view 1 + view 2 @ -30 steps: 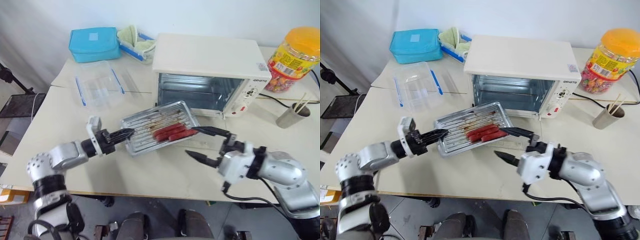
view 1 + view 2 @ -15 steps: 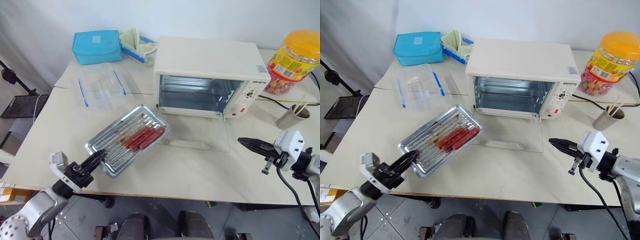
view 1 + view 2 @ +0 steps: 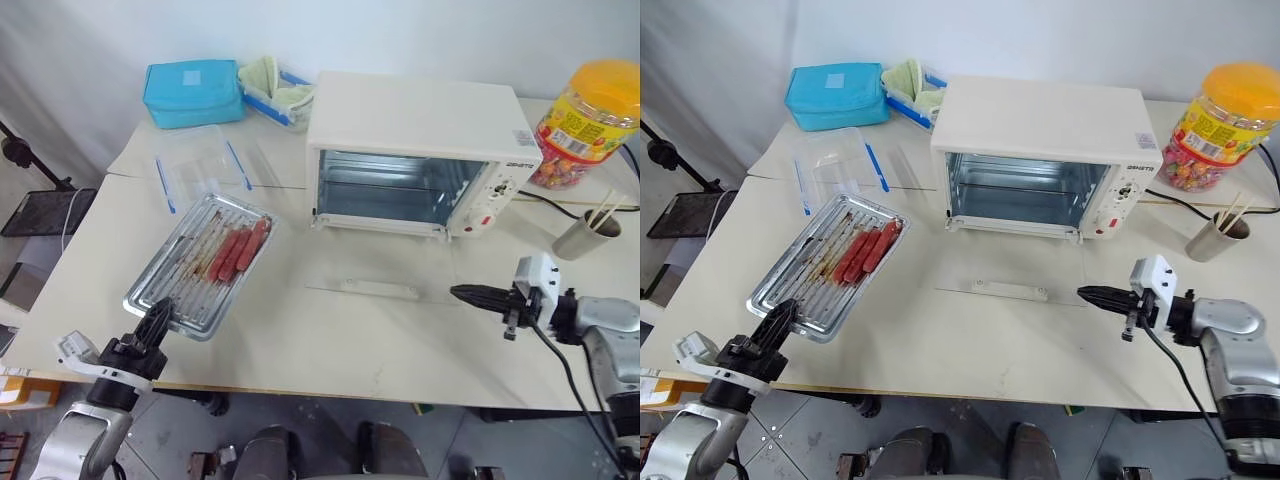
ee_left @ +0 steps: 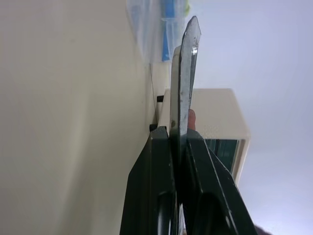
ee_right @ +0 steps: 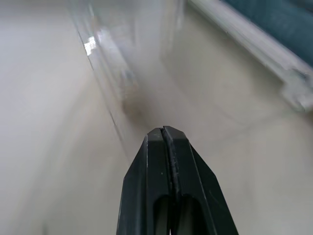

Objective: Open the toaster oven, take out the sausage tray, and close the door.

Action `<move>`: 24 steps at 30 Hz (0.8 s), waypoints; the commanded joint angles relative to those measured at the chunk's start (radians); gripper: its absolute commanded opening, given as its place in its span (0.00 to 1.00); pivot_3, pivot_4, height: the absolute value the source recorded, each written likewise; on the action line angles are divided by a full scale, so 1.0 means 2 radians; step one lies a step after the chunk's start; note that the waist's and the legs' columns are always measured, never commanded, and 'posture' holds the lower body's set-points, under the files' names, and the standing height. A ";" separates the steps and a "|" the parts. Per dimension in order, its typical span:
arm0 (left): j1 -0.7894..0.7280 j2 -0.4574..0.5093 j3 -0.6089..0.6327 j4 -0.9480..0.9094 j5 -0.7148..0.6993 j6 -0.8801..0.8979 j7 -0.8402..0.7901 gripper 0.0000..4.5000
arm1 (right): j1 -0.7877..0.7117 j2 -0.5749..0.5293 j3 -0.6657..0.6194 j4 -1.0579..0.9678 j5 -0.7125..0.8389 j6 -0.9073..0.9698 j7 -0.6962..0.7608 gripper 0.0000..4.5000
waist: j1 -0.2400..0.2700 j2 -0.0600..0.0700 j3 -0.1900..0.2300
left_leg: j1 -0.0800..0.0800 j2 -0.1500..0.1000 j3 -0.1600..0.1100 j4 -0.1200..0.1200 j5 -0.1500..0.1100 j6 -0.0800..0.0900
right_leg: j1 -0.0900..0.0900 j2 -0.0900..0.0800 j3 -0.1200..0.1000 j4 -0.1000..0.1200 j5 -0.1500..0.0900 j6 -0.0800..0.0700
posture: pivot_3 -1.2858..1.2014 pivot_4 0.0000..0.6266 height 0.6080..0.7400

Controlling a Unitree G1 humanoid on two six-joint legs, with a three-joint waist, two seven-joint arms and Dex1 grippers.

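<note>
**Tray out over the left of the bench, door down flat**

You have the sausage tray (image 3: 198, 263) held up above the bench (image 3: 330, 340) left of the toaster oven (image 3: 420, 150). Its long axis runs on a diagonal: the near corner points toward your left pincer (image 3: 158, 318), the far end toward the clear plastic container (image 3: 200, 170). The three sausages (image 3: 238, 251) lie lengthwise along that same line, up at the far half.

Your left pincer is clenched on the tray's near edge; the left wrist view shows the thin metal rim (image 4: 186, 83) nipped between the two fingers. Your right pincer (image 3: 470, 295) is clenched on nothing, pointing across the bench just beside the right edge of the door (image 3: 380, 278).

The door lies flat in front of the oven mouth, white bar handle (image 3: 380, 287) toward you. Cavity looks empty.

Around: blue pouch (image 3: 190, 90) and a green cloth (image 3: 268, 76) at the back left; candy jar (image 3: 588, 120) and a metal cup (image 3: 586, 235) on the right, a black cable (image 3: 560, 203) between them.

The right wrist view picks up the door's glass edge (image 5: 105, 83), blurred.
</note>
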 commanded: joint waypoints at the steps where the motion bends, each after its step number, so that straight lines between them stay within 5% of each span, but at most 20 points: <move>1: -0.006 0.007 -0.008 -0.034 -0.017 -0.011 0.001 0.00 | -0.004 -0.004 -0.020 -0.018 0.026 0.016 0.011 0.00 | 0.001 0.000 0.000 | 0.000 0.000 0.000 0.000 0.000 0.000 | 0.000 0.000 0.000 0.000 0.000 0.000 | 0.52 0.24 1.00; 9: -0.028 0.021 -0.009 -0.015 -0.017 -0.010 0.012 0.00 | 0.000 -0.017 -0.061 -0.037 0.041 0.035 -0.013 0.00 | 0.000 0.000 0.000 | 0.000 0.000 0.000 0.000 0.000 0.000 | 0.000 0.000 0.000 0.000 0.000 0.000 | 0.52 0.24 1.00; 18: -0.040 0.019 -0.011 -0.004 -0.017 -0.004 0.015 0.00 | -0.034 -0.046 0.002 0.112 -0.090 -0.062 -0.004 0.00 | -0.003 0.000 0.000 | 0.000 0.000 0.001 0.000 -0.001 0.000 | 0.000 0.001 0.000 0.000 0.000 0.000 | 0.52 0.24 1.00; 24: -0.047 0.022 -0.008 0.001 -0.017 0.001 0.020 0.00 | -0.053 -0.016 0.001 0.097 -0.044 -0.033 0.032 0.00 | -0.002 0.001 0.000 | 0.000 0.001 0.001 0.000 -0.001 0.000 | 0.000 0.001 0.000 0.000 0.000 0.000 | 0.52 0.24 1.00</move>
